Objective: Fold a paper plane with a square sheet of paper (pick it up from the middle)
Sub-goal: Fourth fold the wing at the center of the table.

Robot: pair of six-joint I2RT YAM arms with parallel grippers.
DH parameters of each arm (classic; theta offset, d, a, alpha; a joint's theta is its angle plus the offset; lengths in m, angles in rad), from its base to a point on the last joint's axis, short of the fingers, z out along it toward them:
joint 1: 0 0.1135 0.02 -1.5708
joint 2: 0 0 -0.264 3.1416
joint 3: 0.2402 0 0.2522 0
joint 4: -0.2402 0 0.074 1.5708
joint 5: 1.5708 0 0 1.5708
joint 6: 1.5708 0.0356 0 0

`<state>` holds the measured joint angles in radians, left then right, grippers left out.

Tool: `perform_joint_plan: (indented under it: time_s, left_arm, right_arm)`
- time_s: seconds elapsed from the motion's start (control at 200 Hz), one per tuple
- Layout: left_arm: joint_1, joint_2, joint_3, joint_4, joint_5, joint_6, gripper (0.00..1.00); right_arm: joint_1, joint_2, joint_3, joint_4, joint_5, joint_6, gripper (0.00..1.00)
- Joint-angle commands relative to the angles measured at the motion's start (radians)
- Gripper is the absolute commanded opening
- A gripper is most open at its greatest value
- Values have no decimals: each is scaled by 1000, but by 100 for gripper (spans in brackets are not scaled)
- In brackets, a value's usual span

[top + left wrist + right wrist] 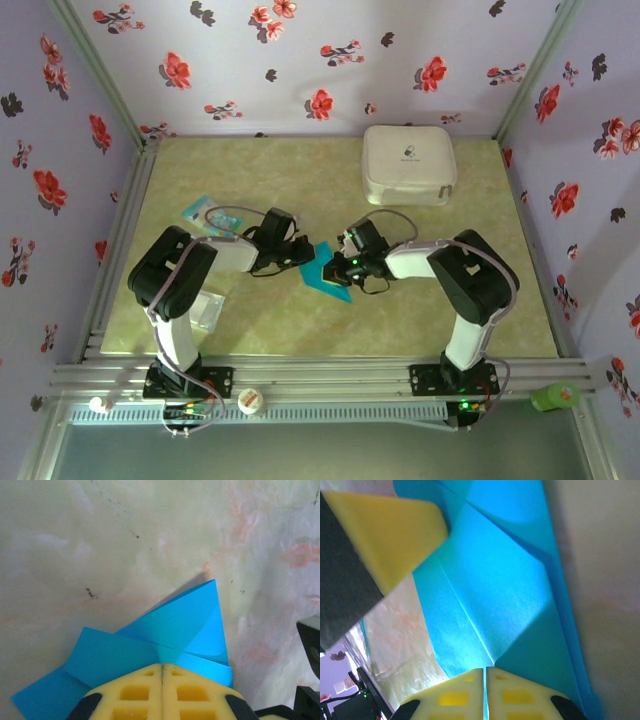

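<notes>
The square sheet of paper (325,270), teal-blue, is folded into a creased, pointed shape at the middle of the table between both arms. My left gripper (303,252) comes in from the left. Seen from the left wrist, the left gripper (162,666) is shut, and the paper's (175,625) folds run in under its tips while the flaps stand up off the table. My right gripper (343,266) comes in from the right. In the right wrist view the right gripper (485,669) is opening slightly over the paper (495,595) at its centre crease. The left gripper's yellow finger (390,535) lies at the paper's far edge.
A white case (408,163) stands at the back right. A pale-blue printed packet (200,210) lies at the left, and a clear plastic packet (205,310) sits near the left arm's base. Floral walls close in three sides, and a metal rail (320,378) runs along the front.
</notes>
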<state>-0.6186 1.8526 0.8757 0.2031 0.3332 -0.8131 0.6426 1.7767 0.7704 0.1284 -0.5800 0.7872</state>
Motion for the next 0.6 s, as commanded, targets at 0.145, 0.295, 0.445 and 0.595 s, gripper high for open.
perform_joint_plan:
  time_s: [0.145,0.295,0.445,0.595]
  left_arm:
    - [17,54,-40,-86,-71,-7,0]
    - [17,54,-38,-87,-71,-9,0]
    - [17,58,-33,-86,-71,-11,0]
    - [17,59,-31,-91,-71,-9,0]
  right_arm:
    - [-24,-71,-125,-41,-21,6,11]
    - [-33,-114,-201,-44,-17,-7,12]
    - [-52,-162,-259,-62,-24,-19,12]
    - [-57,-225,-287,-135,0,-56,13]
